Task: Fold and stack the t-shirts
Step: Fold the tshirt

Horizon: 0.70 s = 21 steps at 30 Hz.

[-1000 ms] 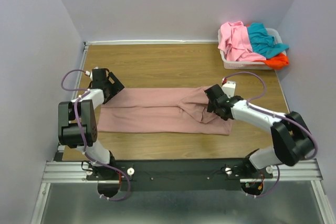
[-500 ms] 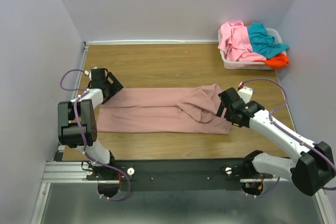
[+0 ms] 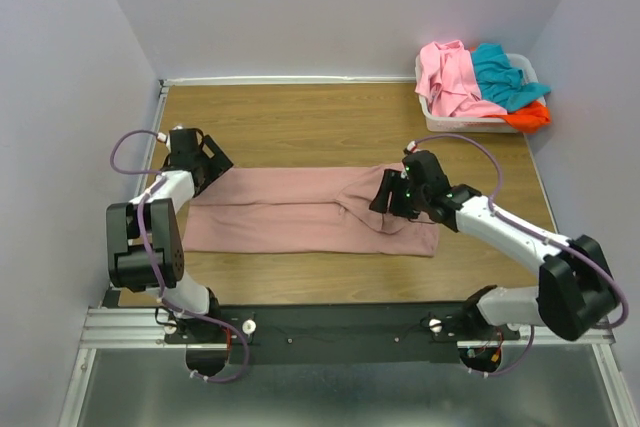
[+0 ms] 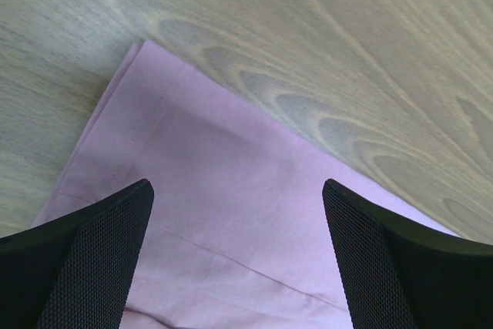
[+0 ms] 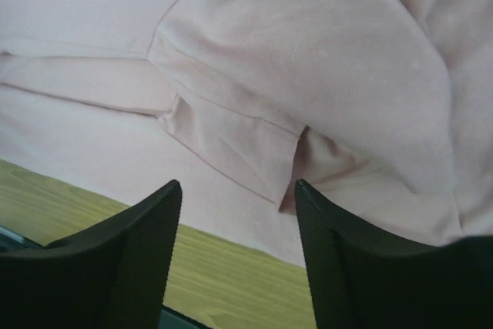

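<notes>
- The right gripper (image 3: 387, 193) has been brought back leftward. Half a second ago it stood off the right end of the mauve shirt (image 3: 290, 212); it is now over the bunched right part of it.
- In the right wrist view, the fingers are spread apart with nothing between them. They are poised above a folded sleeve (image 5: 231, 140) whose hem edge is in plain sight.
- This is judged to be a re-approach for a fresh grip, so the right end is not yet squared.
- The left gripper (image 3: 208, 161) has barely shifted. Its fingers are wide apart and hold nothing above the far left corner (image 4: 142, 48) of the shirt, which lies flat.
- The mauve shirt is laid as a long band from left to right across the middle of the table (image 3: 300, 117).
- The pink shirt (image 3: 448, 72), teal shirt (image 3: 500, 72) and orange shirt (image 3: 530, 115) are heaped in the basket (image 3: 455, 125) at the far right corner, untouched.
- Bare wood is noted far of the band, giving room for folding that way.
- Only a narrow strip remains on the near side.
- The left end lies close to the table's left edge and the wall (image 3: 60, 97).
</notes>
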{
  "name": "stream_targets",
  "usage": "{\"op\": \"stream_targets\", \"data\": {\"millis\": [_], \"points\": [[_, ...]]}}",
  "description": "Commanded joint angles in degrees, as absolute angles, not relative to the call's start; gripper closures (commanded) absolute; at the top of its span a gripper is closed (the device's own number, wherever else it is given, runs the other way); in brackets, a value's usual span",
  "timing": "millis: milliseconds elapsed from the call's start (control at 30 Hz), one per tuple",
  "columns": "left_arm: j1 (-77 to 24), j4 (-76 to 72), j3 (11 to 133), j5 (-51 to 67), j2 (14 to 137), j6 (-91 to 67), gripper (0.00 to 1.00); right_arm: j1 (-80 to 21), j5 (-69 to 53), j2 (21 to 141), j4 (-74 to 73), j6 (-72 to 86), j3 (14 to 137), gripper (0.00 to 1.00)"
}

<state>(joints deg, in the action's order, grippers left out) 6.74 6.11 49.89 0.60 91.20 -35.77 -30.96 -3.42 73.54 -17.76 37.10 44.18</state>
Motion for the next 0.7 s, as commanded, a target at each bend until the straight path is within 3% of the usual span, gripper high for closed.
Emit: {"op": "stream_targets", "data": {"millis": [0, 233, 400, 567, 667], "points": [[6.9, 6.9, 49.2, 2.4, 86.1, -35.7, 0.02, -31.4, -6.4, 78.3, -12.4, 36.3, 44.7, 0.36], [6.9, 9.1, 48.3, 0.4, 80.1, -36.1, 0.02, -31.5, -3.3, 83.5, -12.2, 36.2, 43.5, 0.37], [6.9, 9.9, 47.8, -1.8, 77.7, -36.2, 0.02, -31.5, -4.9, 87.1, -10.6, 36.6, 43.3, 0.45], [6.9, 10.6, 48.3, -2.0, 77.1, -36.2, 0.02, -31.6, -6.9, 85.6, -9.9, 36.9, 42.4, 0.7], [6.9, 10.3, 48.0, -1.8, 77.1, -36.5, 0.02, -31.6, -6.9, 82.6, -10.0, 37.7, 41.3, 0.76]]}}
